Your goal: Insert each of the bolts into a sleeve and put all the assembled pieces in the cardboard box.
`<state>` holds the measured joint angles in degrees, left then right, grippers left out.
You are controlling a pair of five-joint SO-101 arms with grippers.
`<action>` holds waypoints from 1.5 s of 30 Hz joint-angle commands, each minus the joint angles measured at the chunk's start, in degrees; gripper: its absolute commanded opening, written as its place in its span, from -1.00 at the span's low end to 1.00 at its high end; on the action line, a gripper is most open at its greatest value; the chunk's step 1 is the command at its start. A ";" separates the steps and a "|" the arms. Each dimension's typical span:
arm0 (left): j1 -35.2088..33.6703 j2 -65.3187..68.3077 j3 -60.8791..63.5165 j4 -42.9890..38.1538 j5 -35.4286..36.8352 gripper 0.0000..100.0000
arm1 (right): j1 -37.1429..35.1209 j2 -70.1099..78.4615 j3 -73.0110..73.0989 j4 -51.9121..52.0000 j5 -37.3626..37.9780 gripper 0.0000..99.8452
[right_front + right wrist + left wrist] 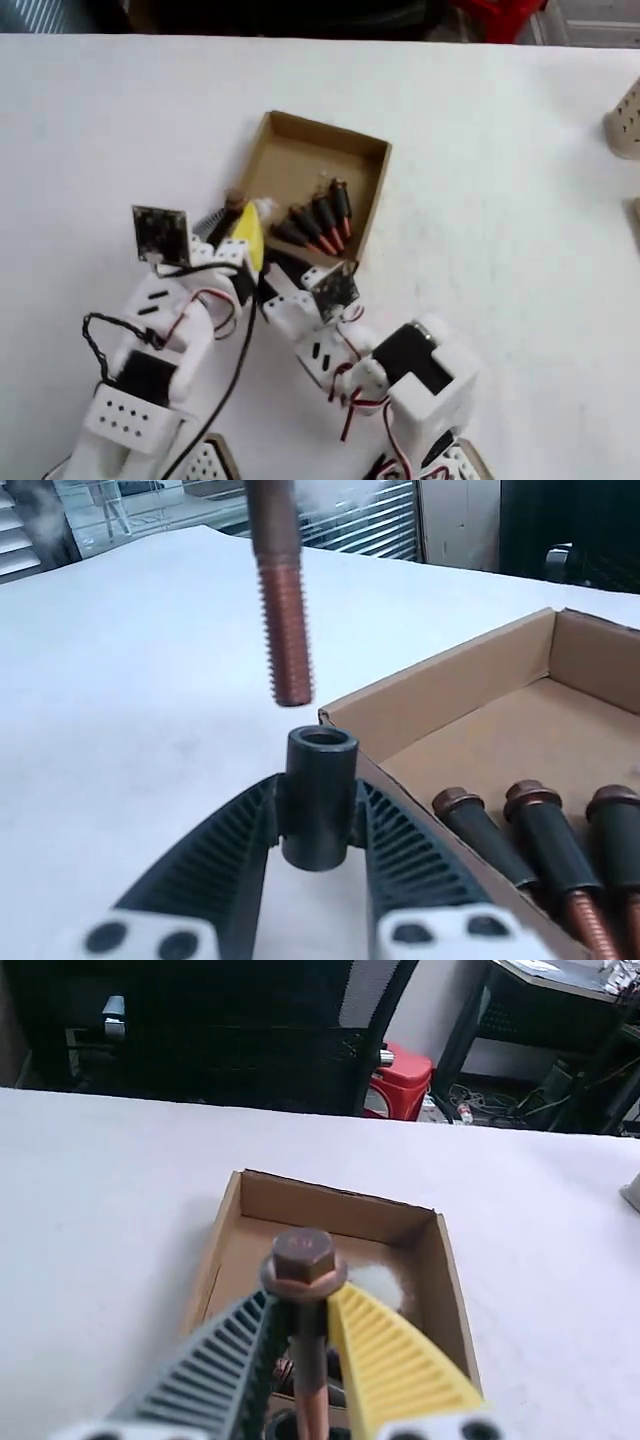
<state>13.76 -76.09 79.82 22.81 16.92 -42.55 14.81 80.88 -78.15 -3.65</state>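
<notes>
The left gripper (300, 1305) is clamped on the bolt (303, 1260) under its head, shank upright, and the right gripper (318, 815) is clamped on the sleeve (321, 780), bore up, just outside the box (450, 695) at its near edge. The bolt's tip hangs just above the bore, apart from it and slightly off its axis, so the next move likely needs a small alignment before a straight drop. Finished pieces (520, 830) lie in the box; no writing is legible.
</notes>
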 commanded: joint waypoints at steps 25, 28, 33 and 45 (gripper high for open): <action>-2.07 23.08 -13.36 -8.09 -10.11 -0.96 | -0.75 0.13 -1.23 -1.89 0.79 -0.97; -1.80 27.30 -14.15 -8.35 -10.11 -0.96 | -0.75 0.13 -1.23 -1.89 0.79 -0.97; -1.80 24.31 -13.54 -7.74 -9.85 -0.96 | -0.75 0.13 -1.23 -1.89 0.79 -0.97; -0.04 13.85 -6.77 -6.07 -8.70 -0.96 | -0.75 0.13 -1.23 -1.63 0.79 -0.97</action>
<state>12.88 -60.18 73.14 16.22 7.43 -43.08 14.90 80.88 -78.42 -3.65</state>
